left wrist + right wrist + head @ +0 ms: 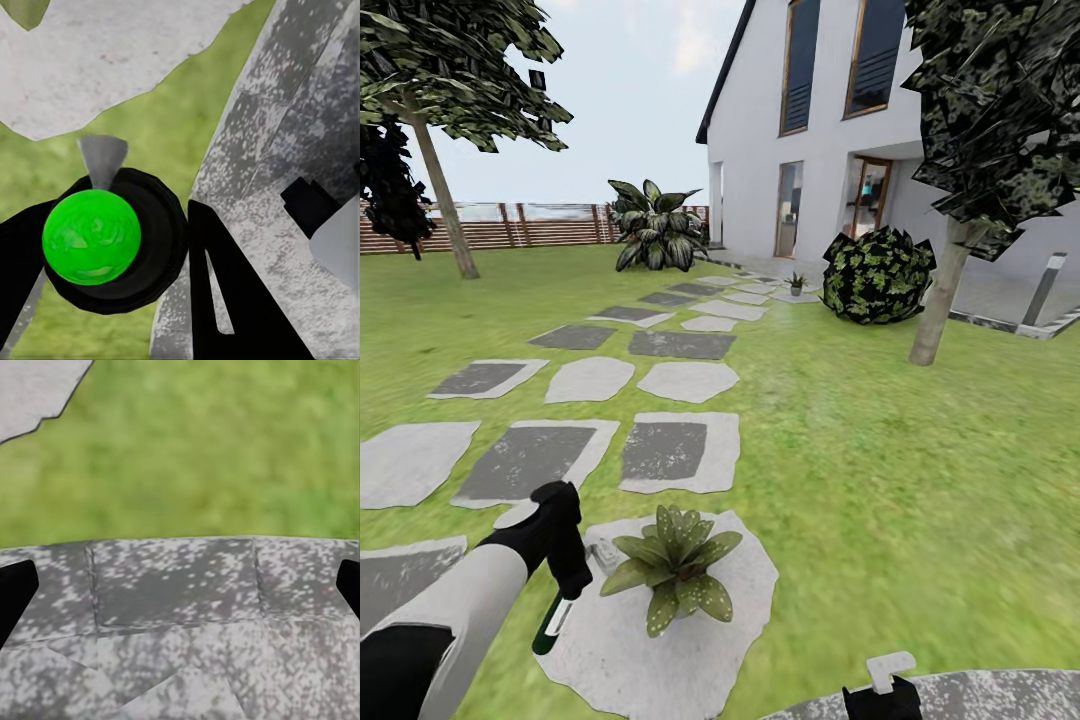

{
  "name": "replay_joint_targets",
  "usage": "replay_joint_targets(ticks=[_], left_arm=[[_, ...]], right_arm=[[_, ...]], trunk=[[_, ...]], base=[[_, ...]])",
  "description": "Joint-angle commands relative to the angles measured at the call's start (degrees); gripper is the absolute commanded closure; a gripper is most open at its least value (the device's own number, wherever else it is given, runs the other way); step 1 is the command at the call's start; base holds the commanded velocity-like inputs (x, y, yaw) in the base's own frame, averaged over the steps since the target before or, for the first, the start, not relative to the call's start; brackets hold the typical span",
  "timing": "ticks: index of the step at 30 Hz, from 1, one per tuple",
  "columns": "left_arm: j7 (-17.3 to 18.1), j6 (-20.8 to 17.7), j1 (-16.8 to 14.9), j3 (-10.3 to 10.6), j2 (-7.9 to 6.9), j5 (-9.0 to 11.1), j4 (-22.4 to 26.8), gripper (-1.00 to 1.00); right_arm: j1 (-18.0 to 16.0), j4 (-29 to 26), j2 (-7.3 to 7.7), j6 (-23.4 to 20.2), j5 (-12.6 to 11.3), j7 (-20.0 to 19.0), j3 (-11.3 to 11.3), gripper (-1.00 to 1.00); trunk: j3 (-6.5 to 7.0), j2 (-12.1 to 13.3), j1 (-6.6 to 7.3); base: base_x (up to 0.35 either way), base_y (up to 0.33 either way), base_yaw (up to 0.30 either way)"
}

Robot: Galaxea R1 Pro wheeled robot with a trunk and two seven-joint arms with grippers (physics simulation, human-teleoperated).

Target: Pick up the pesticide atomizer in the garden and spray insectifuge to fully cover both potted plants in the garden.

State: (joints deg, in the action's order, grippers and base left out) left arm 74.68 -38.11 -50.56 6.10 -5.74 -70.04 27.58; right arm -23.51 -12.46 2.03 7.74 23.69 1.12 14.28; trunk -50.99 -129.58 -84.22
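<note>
Spraying step in hand, by my reading. Near left: left gripper has its jaws closed around the pesticide atomizer, bottle hanging down and tilted, pale trigger head aimed right at the near potted plant. Left wrist view: the bottle's green top sits clamped between the dark fingers. Plant stands on a pale stepping stone, just beside the nozzle; its pot is hidden under the leaves. Further right and far up the path, a second potted plant in a small grey pot, well apart. Near right: right gripper, jaws wide, nothing between them, over the grey paved patio. Next: cover the near rosette fully, then travel to the far one.
</note>
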Motion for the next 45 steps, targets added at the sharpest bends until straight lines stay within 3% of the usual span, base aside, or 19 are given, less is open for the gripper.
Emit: replay_joint_targets(ticks=[1, 9, 20, 34, 45], left_arm=[[0.4, -0.6, 0.1, 0.3, 0.02, -0.1, -0.1, 1.0], [0.4, -0.9, 0.4, 2.7, 0.2, -0.1, -0.4, 1.0], [0.4, -0.9, 0.6, 2.8, 0.38, 0.0, -0.5, 1.0], [0.1, -0.7, 0.6, 2.8, 0.49, 0.1, -3.0, 1.0], [0.0, -0.8, 0.6, 2.8, 0.72, 0.1, -3.1, 1.0]], right_arm=[[0.0, 0.1, -0.01, 0.3, 0.5, 0.1, 0.4, -1.0], [0.0, 0.1, -0.09, 0.2, 0.4, 0.1, 0.4, -1.0], [0.0, 0.1, -0.1, 0.2, 0.4, 0.1, 0.4, -1.0], [0.0, 0.1, -0.1, 0.2, 0.4, 0.1, 0.4, -1.0], [0.0, 0.1, -0.1, 0.2, 0.4, 0.1, 0.4, -1.0]], trunk=[[-0.06, 0.0, 0.01], [-0.06, 0.0, 0.01], [-0.06, 0.0, 0.01], [0.3, 0.0, 0.01], [0.48, 0.0, 0.01]], base=[[0.0, 0.0, 0.0], [0.179, 0.121, -0.038], [0.111, 0.242, -0.23], [0.0, 0.01, -0.122], [-0.166, 0.15, -0.069]])
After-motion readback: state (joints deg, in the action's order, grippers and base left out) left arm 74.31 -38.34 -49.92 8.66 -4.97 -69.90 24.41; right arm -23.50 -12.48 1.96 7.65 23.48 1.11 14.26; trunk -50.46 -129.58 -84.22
